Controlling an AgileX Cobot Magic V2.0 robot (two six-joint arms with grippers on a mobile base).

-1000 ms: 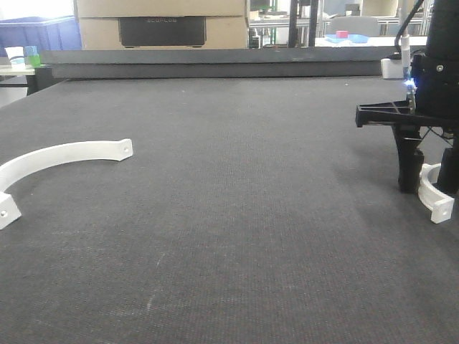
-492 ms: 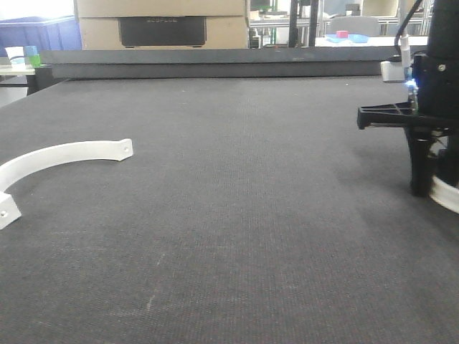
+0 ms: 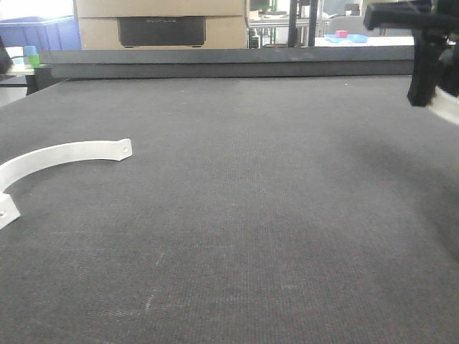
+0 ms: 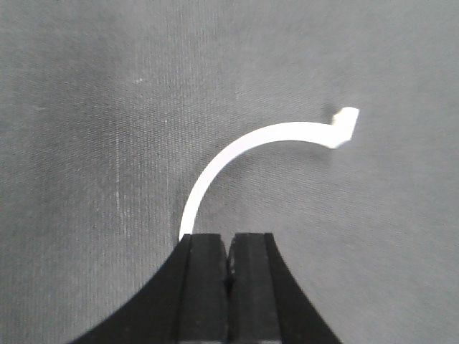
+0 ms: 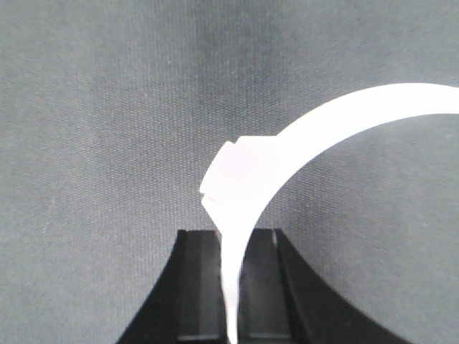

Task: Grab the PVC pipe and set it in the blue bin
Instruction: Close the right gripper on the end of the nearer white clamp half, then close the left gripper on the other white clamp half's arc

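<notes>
Closed left claw point(image 4: 229, 242), curved white PVC pipe point(image 4: 247, 137) just beyond, on grey mat point(image 4: 86, 107)

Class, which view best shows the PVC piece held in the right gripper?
The right wrist view: the held PVC piece fills it, its arc and end tab clear, clamped in the right gripper. The front view catches only a blurred sliver at the right edge. The left wrist view shows only a second PVC piece.
</notes>
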